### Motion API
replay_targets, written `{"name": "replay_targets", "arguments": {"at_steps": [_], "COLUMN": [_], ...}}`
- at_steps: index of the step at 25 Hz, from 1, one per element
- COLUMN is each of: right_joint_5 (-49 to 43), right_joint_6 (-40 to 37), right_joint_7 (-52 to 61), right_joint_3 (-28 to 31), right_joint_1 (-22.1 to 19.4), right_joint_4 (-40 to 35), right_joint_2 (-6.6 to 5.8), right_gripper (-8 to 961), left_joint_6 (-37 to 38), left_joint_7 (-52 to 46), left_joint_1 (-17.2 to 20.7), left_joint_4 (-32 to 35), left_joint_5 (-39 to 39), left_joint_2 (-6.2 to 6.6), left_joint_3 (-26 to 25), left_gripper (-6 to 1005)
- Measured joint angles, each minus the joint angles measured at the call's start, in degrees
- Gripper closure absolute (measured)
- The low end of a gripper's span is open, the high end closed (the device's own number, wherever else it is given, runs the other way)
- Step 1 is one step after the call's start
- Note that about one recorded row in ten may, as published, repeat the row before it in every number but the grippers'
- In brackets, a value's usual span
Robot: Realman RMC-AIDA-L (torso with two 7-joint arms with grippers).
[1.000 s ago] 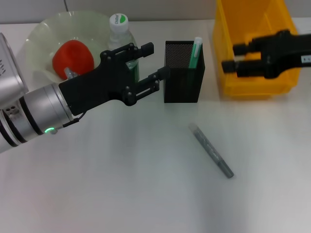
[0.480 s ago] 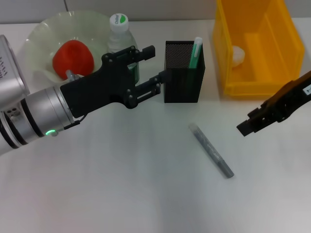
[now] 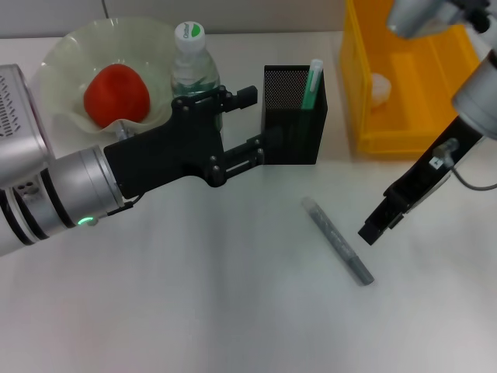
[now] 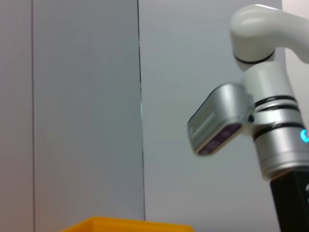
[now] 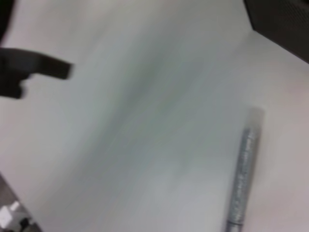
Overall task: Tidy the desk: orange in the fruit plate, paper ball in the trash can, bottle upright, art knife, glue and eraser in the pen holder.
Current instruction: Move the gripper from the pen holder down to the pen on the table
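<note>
The orange (image 3: 116, 93) lies in the pale green fruit plate (image 3: 66, 58) at the back left. Beside it the bottle (image 3: 194, 62) stands upright. My left gripper (image 3: 257, 120) hangs open and empty just left of the black mesh pen holder (image 3: 293, 124), which holds the green glue (image 3: 312, 84). The grey art knife (image 3: 338, 241) (image 5: 244, 174) lies flat on the table. My right gripper (image 3: 378, 223) is low, just right of the knife. The paper ball (image 3: 378, 88) sits inside the yellow trash can (image 3: 411, 136). The eraser is out of view.
The white tabletop (image 3: 194, 295) stretches open in front of both arms. The left wrist view shows a grey wall, the right arm's silver and white links (image 4: 260, 111) and a strip of the yellow bin's rim (image 4: 130, 224). A pen holder corner (image 5: 285, 24) shows in the right wrist view.
My right arm swung from above the trash can down to the table beside the art knife. The left gripper drifted slightly toward the front, uncovering more of the bottle.
</note>
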Motion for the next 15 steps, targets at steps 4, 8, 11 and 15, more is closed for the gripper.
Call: {"name": "replay_targets", "arguments": {"at_steps": [4, 8, 11, 15], "right_joint_5": [-3.2, -3.5, -3.5, -3.4], "right_joint_6": [3.8, 7.9, 10.6, 14.9], "right_joint_7": [0.0, 0.2, 0.5, 0.6], "right_joint_3": [-1.4, -4.6, -6.4, -8.4], "right_joint_1": [2.3, 3.2, 3.8, 4.3], "right_joint_4": [5.2, 8.0, 9.5, 11.9], "right_joint_2": [0.55, 1.04, 1.24, 1.46], "right_gripper": [435, 441, 445, 451], "left_joint_6": [0.1, 0.1, 0.1, -0.1], "left_joint_7": [0.1, 0.7, 1.1, 1.6], "left_joint_1": [-0.1, 0.0, 0.0, -0.2], "left_joint_4": [0.0, -0.1, -0.4, -0.6], "left_joint_5": [0.0, 0.0, -0.1, -0.1], "left_joint_2": [0.00, 0.00, 0.00, 0.00], "left_joint_3": [0.8, 1.2, 1.3, 1.6], "left_gripper": [397, 397, 397, 397]}}
